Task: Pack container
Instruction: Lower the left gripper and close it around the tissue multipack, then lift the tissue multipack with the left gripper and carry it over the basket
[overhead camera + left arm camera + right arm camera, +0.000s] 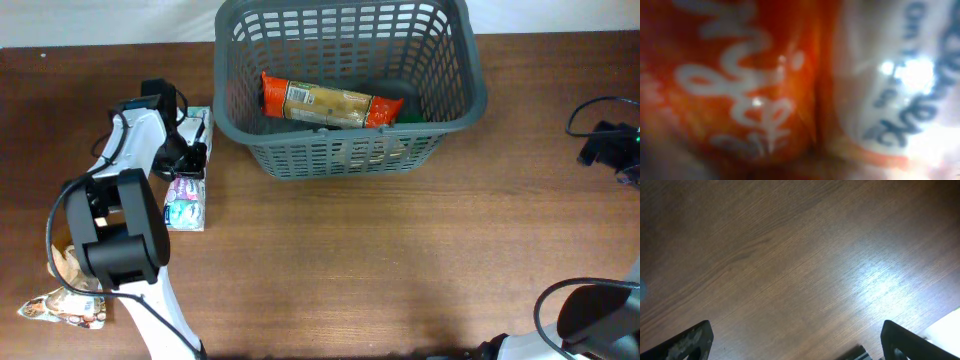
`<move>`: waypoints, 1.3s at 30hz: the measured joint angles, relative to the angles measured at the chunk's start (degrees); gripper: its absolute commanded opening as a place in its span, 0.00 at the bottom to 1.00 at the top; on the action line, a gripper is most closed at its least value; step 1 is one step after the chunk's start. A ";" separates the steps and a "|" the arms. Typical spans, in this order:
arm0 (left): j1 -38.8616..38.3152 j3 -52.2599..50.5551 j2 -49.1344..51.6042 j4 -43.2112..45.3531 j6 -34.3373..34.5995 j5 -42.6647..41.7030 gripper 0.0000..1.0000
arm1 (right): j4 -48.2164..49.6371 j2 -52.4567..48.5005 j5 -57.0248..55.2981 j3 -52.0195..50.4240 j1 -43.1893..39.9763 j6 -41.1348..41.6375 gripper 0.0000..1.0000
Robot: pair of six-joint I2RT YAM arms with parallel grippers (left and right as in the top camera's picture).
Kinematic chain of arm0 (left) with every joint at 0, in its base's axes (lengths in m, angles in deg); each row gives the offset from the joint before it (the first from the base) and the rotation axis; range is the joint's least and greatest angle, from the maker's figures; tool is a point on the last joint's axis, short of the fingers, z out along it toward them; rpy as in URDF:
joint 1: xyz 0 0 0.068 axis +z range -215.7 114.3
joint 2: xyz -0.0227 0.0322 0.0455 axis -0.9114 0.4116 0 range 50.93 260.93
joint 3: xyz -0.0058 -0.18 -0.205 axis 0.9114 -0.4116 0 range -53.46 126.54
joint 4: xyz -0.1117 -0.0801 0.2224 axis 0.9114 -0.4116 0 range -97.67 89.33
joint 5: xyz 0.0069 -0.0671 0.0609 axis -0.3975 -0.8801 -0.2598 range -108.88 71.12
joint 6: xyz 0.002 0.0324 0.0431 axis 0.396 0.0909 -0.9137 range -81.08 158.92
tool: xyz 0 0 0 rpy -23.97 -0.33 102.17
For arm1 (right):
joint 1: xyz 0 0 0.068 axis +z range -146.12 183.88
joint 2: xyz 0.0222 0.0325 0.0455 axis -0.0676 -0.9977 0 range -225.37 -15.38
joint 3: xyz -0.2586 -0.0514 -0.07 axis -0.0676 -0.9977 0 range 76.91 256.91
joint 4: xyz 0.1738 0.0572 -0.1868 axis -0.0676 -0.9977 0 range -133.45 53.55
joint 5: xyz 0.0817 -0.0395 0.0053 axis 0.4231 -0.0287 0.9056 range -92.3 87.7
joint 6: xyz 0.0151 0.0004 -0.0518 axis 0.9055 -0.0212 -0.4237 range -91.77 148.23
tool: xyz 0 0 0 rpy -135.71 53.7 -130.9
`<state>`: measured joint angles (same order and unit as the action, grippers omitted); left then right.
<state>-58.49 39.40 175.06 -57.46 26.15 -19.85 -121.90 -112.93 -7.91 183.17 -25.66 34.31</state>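
Note:
The container, a large dark grey lattice basket (350, 128), stands at the back centre. In it lie a long orange and yellow packet (330, 103) and something green (412, 116). My left gripper (190, 155) is down on a small white packet with pink and teal print (186, 200), left of the basket. The left wrist view is filled by a blurred orange and white wrapper (765, 90) pressed close to the lens, and the fingers are hidden. My right gripper (800, 347) is open and empty above bare wood, at the far right edge in the overhead view (610, 145).
A brown crumpled snack bag (68, 262) and a flat printed packet (60, 308) lie at the front left beside the left arm's base. A white surface shows beyond the table edge (947, 327).

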 measured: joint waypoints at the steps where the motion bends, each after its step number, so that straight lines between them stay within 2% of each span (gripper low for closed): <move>1: 0.00 0.04 -0.02 -0.02 0.02 0.02 0.02 | 0.02 0.00 0.00 0.00 0.00 -0.02 0.99; 6: 0.00 2.14 0.37 -2.45 0.50 -0.02 0.02 | 0.00 0.00 0.00 0.00 0.00 -0.04 0.99; 9: -0.02 7.87 1.53 -6.32 0.68 -0.07 0.02 | 0.00 0.00 0.02 0.00 0.00 -0.02 0.99; 12: 0.00 18.01 2.29 -11.37 1.40 -0.04 0.02 | 0.02 0.00 0.00 0.00 0.00 -0.02 0.99; 18: -0.02 44.83 2.32 -20.70 3.21 -0.02 0.02 | 0.02 0.00 0.00 0.00 0.00 -0.04 0.99; 24: -0.44 66.29 2.29 -26.51 5.81 -0.50 0.02 | 0.02 0.00 0.00 0.00 0.00 0.00 0.99; 33: -5.97 83.67 1.31 -27.06 7.28 -15.28 0.01 | 0.02 0.00 0.00 0.00 0.00 -0.02 0.99; 39: -15.45 85.94 -0.98 -25.00 3.93 -22.71 0.01 | 0.02 -0.02 0.00 0.00 0.00 -0.04 0.99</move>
<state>-73.95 125.34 174.08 -82.47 30.08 -42.56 -121.87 -112.96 -7.91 183.17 -25.66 34.27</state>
